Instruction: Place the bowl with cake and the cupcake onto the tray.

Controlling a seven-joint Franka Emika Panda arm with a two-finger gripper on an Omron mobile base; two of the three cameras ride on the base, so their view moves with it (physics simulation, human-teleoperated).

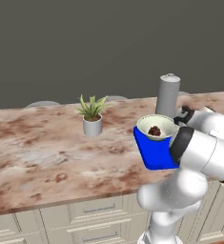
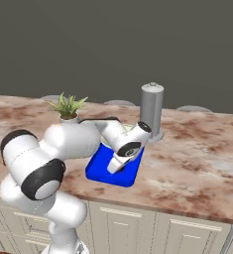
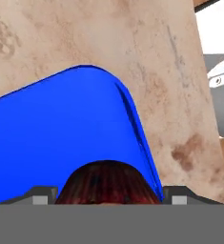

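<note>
The cream-white bowl (image 1: 155, 125) stands on the far part of the blue tray (image 1: 154, 155), and the dark brown cake (image 1: 154, 130) lies inside it. In the hand view a dark red-brown rounded cupcake (image 3: 107, 181) fills the gap between my two fingertips, just above the tray (image 3: 61, 133) near its rounded corner. My gripper (image 3: 111, 195) is shut on the cupcake. In the right base view the hand hangs low over the tray (image 2: 100, 171), with the gripper (image 2: 114, 166) pointing down at it. My own arm hides the hand in the left base view.
A small grey plant pot (image 1: 92, 125) stands on the marble counter left of the tray. A tall grey cylinder (image 1: 168, 95) rises right behind the bowl. The counter's front edge (image 1: 61, 202) runs close to the tray, with drawers below.
</note>
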